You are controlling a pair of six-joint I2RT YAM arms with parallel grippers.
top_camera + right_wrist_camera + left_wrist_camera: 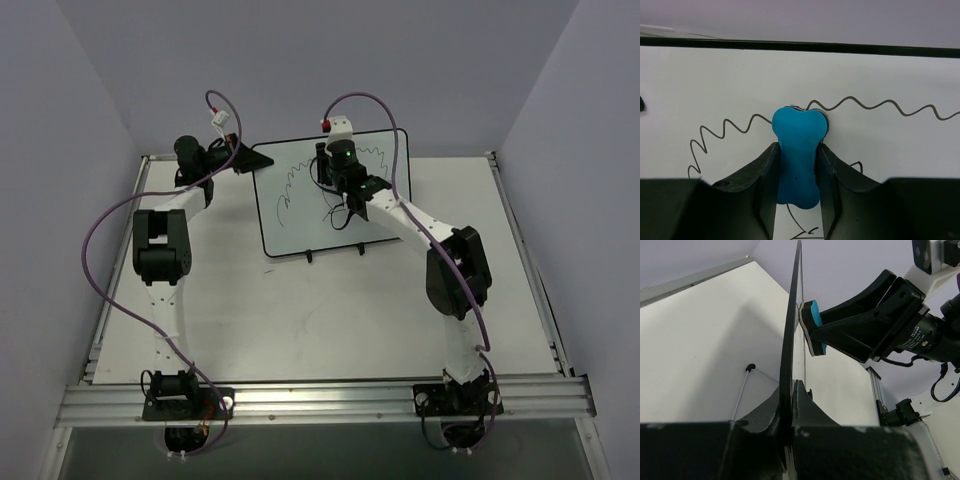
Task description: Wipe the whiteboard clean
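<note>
On white surface: board clamped in left jaws, eraser gripped in right jaws; keep flat, sweep along scribble.

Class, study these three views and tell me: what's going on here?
The left gripper clamps the edge of the whiteboard, holding it steady. The right gripper holds a blue bone-shaped eraser against the board's face, on the wavy marker line. The scribbles are not yet wiped.
</note>
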